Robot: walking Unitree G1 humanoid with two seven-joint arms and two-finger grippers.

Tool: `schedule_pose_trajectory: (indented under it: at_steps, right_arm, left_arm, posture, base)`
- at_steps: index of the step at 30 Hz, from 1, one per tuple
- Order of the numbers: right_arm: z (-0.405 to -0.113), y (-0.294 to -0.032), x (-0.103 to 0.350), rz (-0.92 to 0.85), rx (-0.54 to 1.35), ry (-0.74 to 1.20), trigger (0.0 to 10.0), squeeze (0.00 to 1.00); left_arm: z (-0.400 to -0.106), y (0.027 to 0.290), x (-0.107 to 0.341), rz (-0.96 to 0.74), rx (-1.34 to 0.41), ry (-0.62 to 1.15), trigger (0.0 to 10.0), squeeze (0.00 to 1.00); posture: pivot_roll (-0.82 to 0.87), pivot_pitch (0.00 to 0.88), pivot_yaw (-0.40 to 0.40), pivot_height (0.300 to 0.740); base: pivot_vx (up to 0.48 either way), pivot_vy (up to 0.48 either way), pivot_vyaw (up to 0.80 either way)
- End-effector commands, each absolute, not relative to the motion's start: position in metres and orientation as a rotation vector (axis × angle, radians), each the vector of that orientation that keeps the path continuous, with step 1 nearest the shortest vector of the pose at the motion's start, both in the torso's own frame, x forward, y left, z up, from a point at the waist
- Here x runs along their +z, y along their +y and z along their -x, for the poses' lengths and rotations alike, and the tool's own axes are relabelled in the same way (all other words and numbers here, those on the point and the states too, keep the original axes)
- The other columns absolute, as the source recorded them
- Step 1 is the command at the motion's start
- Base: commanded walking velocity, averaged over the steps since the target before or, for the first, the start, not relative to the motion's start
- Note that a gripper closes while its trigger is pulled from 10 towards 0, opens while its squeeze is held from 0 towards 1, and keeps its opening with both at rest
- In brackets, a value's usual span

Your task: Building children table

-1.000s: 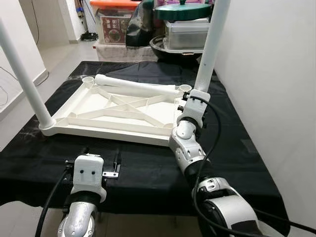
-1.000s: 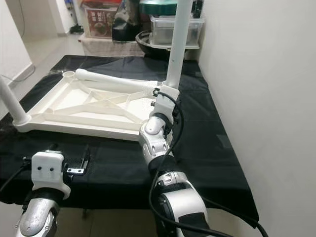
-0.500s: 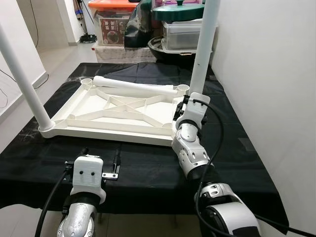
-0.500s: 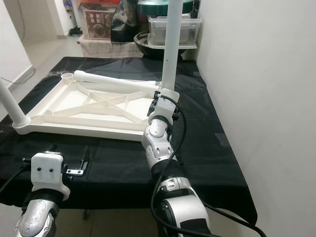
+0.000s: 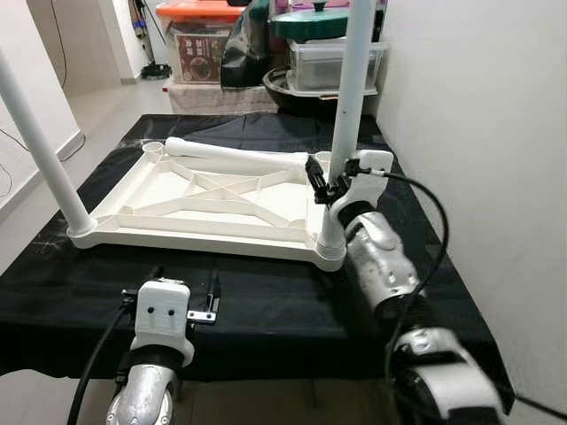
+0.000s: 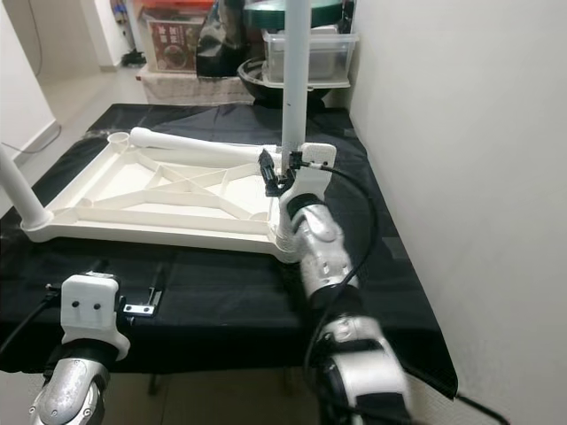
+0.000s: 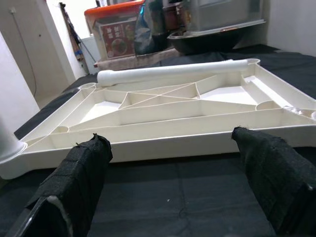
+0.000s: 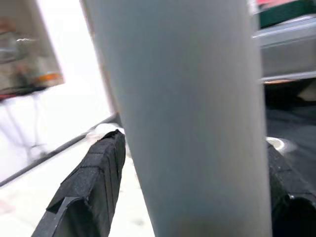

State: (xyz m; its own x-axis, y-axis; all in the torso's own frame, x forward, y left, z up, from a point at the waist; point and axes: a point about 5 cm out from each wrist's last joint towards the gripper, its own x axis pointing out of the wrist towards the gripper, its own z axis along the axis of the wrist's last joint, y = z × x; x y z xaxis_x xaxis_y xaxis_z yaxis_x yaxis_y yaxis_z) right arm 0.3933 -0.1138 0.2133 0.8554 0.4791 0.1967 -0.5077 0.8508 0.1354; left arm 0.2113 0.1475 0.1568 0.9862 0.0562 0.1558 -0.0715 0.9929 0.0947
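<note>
**Right pincer on the upright leg at the near right corner**

The white tabletop [image 5: 204, 199] lies upside down on the black-covered desk [image 5: 266, 310], ribs facing up. One leg [image 5: 40, 146] stands in the near left corner. A second leg [image 5: 347, 106] stands upright at the near right corner, its long axis close to vertical with a slight lean, its foot in or at the corner socket. A third, loose leg [image 5: 244, 158] lies flat along the far edge, its long axis running left to right.

The right pincer [image 5: 335, 181] has its two black fingers [image 8: 96, 182] on either side of the upright leg, low on the shaft just above the tabletop. The wrist view shows the leg between them, but the pincer is open around it, with a gap between finger and leg.

The left pincer [image 7: 168, 197] hovers low over the near part of the desk, fingers spread wide and holding nothing, aimed at the tabletop's near edge and just short of it.

The relation that matters is leg to socket: the push must run straight down the leg's axis, and the right arm is the one on it. The loose leg on the far side lies well away from the left pincer.
</note>
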Motion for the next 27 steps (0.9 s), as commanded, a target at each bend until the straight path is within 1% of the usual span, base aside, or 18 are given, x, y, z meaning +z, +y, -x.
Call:
schedule_pose_trajectory:
  at_steps: [1,2,3,5,7,8,10,11,12,13,14,15,16,18,22,23,25,27]
  right_arm:
    - [-0.390,-0.099,0.209,-0.216,0.719,-0.103,10.0,0.00]
    - [-0.389,-0.098,0.208,-0.208,0.805,-0.080,10.0,0.00]
    - [-0.389,-0.098,0.208,-0.208,0.805,-0.080,10.0,0.00]
    - [-0.387,-0.096,0.207,-0.191,0.959,-0.026,10.0,0.00]
    - [-0.387,-0.096,0.207,-0.191,0.959,-0.026,10.0,0.00]
    - [-0.385,-0.095,0.207,-0.188,1.017,-0.008,10.0,0.00]
    - [-0.382,-0.091,0.204,-0.128,1.141,0.046,10.0,0.00]
    - [-0.382,-0.091,0.204,-0.128,1.141,0.046,10.0,0.00]
    - [-0.381,-0.090,0.204,-0.106,1.198,0.066,10.0,0.00]
    - [-0.377,-0.086,0.209,-0.114,1.312,0.073,10.0,0.00]
    - [-0.377,-0.086,0.209,-0.114,1.312,0.073,10.0,0.00]
    - [-0.375,-0.085,0.212,-0.140,1.375,0.076,10.0,0.00]
    - [-0.375,-0.085,0.212,-0.140,1.375,0.076,10.0,0.00]
    - [-0.373,-0.085,0.221,-0.198,1.468,0.049,10.0,0.00]
    - [-0.371,-0.084,0.227,-0.231,1.534,0.030,10.0,0.00]
    - [-0.368,-0.082,0.226,-0.208,1.593,0.042,6.6,0.00]
    - [-0.366,-0.081,0.223,-0.199,1.629,0.061,0.0,0.00]
    - [-0.365,-0.080,0.221,-0.202,1.641,0.069,0.0,0.00]
  left_arm:
    - [-0.212,0.146,0.155,-0.113,0.060,-0.153,10.0,0.00]
    - [-0.212,0.146,0.155,-0.114,0.059,-0.153,10.0,0.00]
    - [-0.212,0.146,0.155,-0.114,0.059,-0.153,10.0,0.00]
    - [-0.212,0.145,0.155,-0.114,0.057,-0.153,10.0,0.00]
    - [-0.212,0.145,0.155,-0.114,0.057,-0.153,10.0,0.00]
    - [-0.212,0.145,0.155,-0.114,0.057,-0.153,10.0,0.00]
    - [-0.211,0.144,0.155,-0.114,0.056,-0.153,10.0,0.00]
    - [-0.211,0.144,0.155,-0.114,0.056,-0.153,10.0,0.00]
    - [-0.211,0.144,0.155,-0.114,0.056,-0.153,10.0,0.00]
    - [-0.211,0.144,0.155,-0.116,0.056,-0.154,10.0,0.00]
    - [-0.211,0.144,0.155,-0.116,0.056,-0.154,10.0,0.00]
    - [-0.211,0.144,0.156,-0.116,0.057,-0.154,10.0,0.00]
    - [-0.211,0.144,0.156,-0.116,0.057,-0.154,10.0,0.00]
    - [-0.210,0.144,0.156,-0.116,0.057,-0.154,10.0,0.00]
    - [-0.210,0.144,0.156,-0.116,0.057,-0.154,10.0,0.00]
    - [-0.210,0.144,0.156,-0.115,0.055,-0.154,10.0,0.00]
    - [-0.210,0.143,0.156,-0.114,0.054,-0.155,10.0,0.00]
    - [-0.210,0.143,0.156,-0.114,0.054,-0.155,10.0,0.00]
  posture:
    - [0.00,0.000,-0.011,0.740]
    - [0.01,0.000,-0.016,0.740]
    - [0.01,0.000,-0.016,0.740]
    - [0.01,0.000,-0.016,0.740]
    - [0.01,0.000,-0.016,0.740]
    - [0.01,0.000,-0.016,0.740]
    - [0.02,0.000,-0.023,0.740]
    - [0.02,0.000,-0.023,0.740]
    - [0.03,0.003,-0.029,0.740]
    - [0.03,0.003,-0.029,0.740]
    - [0.03,0.003,-0.029,0.740]
    - [0.03,0.003,-0.029,0.740]
    - [0.03,0.003,-0.029,0.740]
    - [0.04,0.009,-0.032,0.740]
    - [0.04,0.009,-0.032,0.740]
    - [0.04,0.013,-0.031,0.740]
    - [0.05,0.013,-0.031,0.740]
    - [0.05,0.013,-0.031,0.740]
  base:
    - [0.000,0.000,0.00]
    - [0.000,0.000,0.00]
    - [0.000,0.000,0.00]
    - [0.000,0.000,0.00]
    - [0.000,0.000,0.00]
    - [0.000,0.000,0.00]
    - [0.000,0.000,0.00]
    - [0.000,0.000,0.00]
    - [0.000,0.000,0.00]
    - [0.000,0.000,0.00]
    - [0.000,0.000,0.00]
    - [0.000,0.000,0.00]
    - [0.000,0.000,0.00]
    - [0.000,0.000,0.00]
    - [0.000,0.000,0.00]
    - [0.000,0.000,0.00]
    - [0.000,0.000,0.00]
    - [0.000,0.000,0.00]
